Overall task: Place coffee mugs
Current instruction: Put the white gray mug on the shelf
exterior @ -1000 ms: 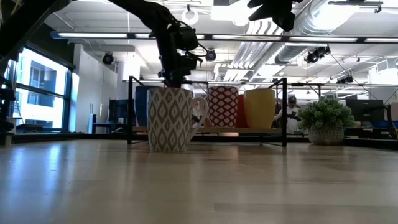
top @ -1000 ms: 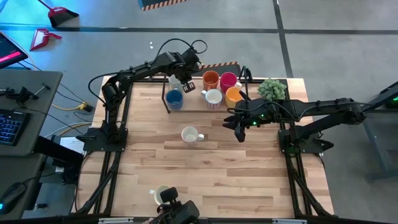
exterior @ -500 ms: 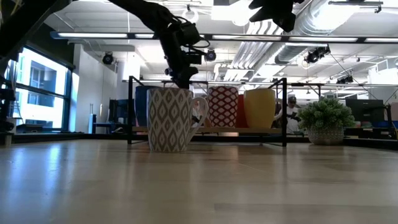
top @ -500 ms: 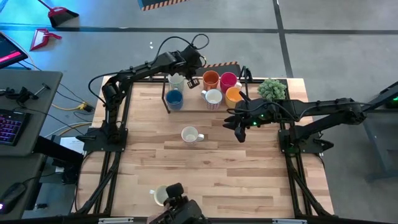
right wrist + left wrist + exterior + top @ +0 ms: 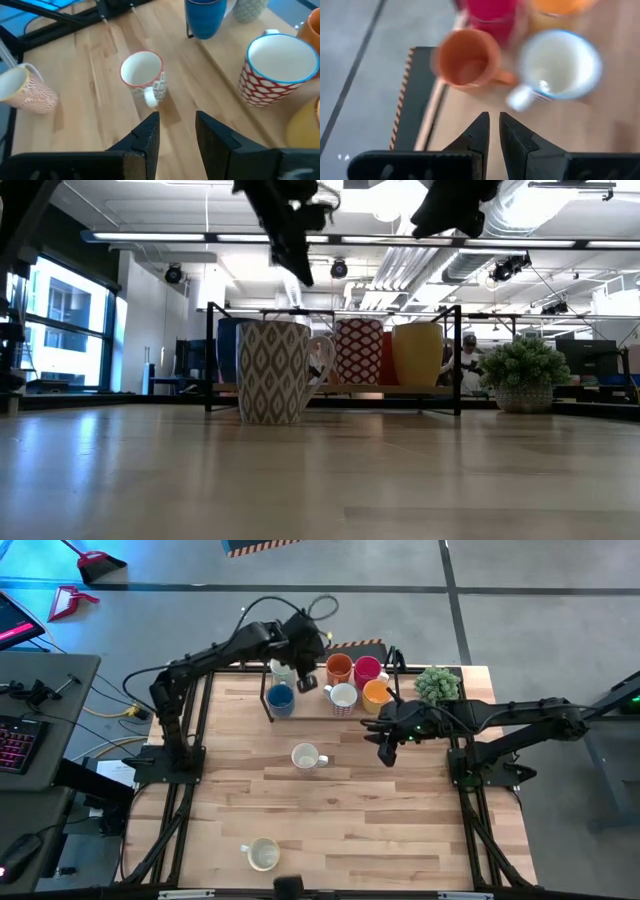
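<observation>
Orange round ceramic mug (image 5: 469,64) sits just ahead of my nearly pressed-together, empty left pincer (image 5: 493,131) with the white mug (image 5: 561,64) beside it, while my spread right pincer (image 5: 175,132) hovers near the patterned white mug (image 5: 144,74).

Six mugs (image 5: 342,696) on rear rack (image 5: 268,705), two mugs (image 5: 306,756) in front

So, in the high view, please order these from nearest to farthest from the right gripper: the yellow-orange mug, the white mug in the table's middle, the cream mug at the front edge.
From the right gripper:
1. Yellow-orange mug, on the rack just behind it.
2. White mug, mid-table, toward the left arm's side.
3. Cream mug, front edge, farthest.
</observation>
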Robot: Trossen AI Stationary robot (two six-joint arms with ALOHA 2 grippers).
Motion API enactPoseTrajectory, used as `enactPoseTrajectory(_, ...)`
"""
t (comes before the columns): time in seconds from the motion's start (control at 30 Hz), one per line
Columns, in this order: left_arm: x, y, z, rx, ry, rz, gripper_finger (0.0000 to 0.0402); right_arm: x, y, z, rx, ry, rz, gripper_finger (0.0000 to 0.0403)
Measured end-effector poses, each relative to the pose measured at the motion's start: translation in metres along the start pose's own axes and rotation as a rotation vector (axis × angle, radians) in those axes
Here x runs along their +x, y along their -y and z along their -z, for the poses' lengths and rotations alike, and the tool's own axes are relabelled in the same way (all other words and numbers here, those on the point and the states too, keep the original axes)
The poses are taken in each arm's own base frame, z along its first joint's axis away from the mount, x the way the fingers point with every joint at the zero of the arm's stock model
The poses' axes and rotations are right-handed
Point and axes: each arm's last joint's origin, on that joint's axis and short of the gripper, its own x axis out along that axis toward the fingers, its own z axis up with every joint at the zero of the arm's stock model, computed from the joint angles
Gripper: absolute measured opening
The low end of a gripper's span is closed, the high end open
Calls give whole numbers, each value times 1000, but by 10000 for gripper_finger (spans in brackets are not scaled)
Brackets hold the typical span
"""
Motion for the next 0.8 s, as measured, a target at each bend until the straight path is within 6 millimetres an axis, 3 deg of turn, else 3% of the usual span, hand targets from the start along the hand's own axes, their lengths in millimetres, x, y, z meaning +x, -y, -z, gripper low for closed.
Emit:
enactPoseTrajectory(0.13, -29, 32, -3, 111, 21, 56, 30, 5, 7, -2, 3, -19, -3, 110)
enactPoseTrajectory(0.27, -86, 51, 1, 194, 115, 69, 30, 21, 12, -8, 47, -21, -62, 122)
enactPoseTrajectory(0.37, -124, 58, 16, 202, 162, 80, 30, 42, 7, -15, -18, -44, -111, 127)
enactPoseTrajectory(0.5, -159, 69, 43, 167, 215, 74, 30, 68, -7, -33, -144, -86, -103, 126)
enactPoseTrajectory(0.8, -171, 101, 93, 156, 175, 32, 30, 135, -24, -66, -248, -268, -18, 126)
